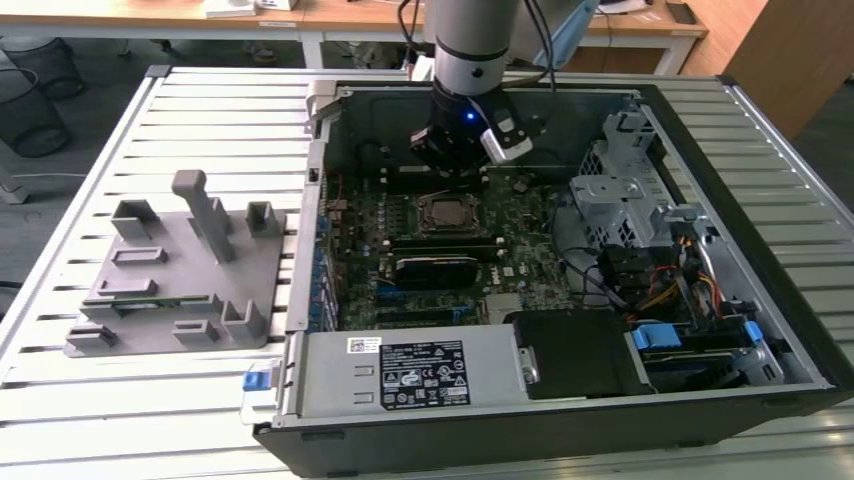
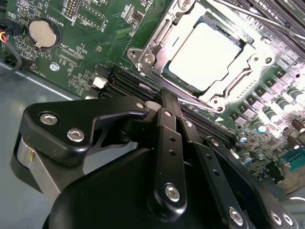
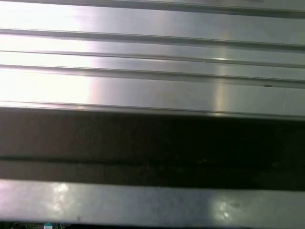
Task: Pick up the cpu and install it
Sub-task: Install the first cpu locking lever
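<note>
The cpu (image 2: pixel 205 55), a small square chip with a pale silvery top, lies flat in the metal socket frame (image 2: pixel 143 56) on the green motherboard (image 2: pixel 90 62). In the exterior view the cpu (image 1: pixel 445 212) sits mid-board inside the open computer case (image 1: pixel 534 420). My gripper (image 1: pixel 455 172) hangs just behind the socket, close above the board. In the second wrist view my gripper (image 2: pixel 164 98) appears as black linkage bars converging to a narrow tip beside the socket, shut with nothing in it. It is apart from the cpu.
A grey plastic holder (image 1: pixel 180 270) with upright posts stands on the slatted metal table (image 1: pixel 80 400) at the exterior view's left. The case holds a black cooler block (image 1: pixel 434 268), a power supply (image 1: pixel 414 375), drive cages and cables (image 1: pixel 654 270). A coin battery (image 2: pixel 43 32) sits on the board.
</note>
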`<state>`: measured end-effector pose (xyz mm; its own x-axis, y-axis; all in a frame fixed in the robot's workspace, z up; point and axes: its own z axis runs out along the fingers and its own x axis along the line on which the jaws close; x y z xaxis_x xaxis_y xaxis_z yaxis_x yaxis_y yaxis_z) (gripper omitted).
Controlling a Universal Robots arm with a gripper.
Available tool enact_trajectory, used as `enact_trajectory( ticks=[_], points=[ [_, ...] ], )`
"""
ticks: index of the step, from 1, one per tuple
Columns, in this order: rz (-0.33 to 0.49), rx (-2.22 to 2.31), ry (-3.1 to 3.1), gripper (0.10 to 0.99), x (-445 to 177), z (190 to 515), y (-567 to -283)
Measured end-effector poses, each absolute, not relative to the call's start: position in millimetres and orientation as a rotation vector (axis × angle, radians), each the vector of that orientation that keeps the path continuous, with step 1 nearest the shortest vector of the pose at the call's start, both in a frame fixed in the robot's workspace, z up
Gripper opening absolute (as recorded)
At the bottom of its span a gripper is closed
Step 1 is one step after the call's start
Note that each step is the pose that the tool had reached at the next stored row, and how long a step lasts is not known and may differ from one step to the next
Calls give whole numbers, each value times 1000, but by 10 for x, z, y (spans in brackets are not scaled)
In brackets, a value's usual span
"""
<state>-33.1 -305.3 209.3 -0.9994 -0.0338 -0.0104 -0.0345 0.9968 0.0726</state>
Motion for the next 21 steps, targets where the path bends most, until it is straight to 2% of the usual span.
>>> enact_trajectory(
  ticks=[21],
  points=[
    [114, -52, 3140, 106, -280, 1979, -3054]
  ],
)
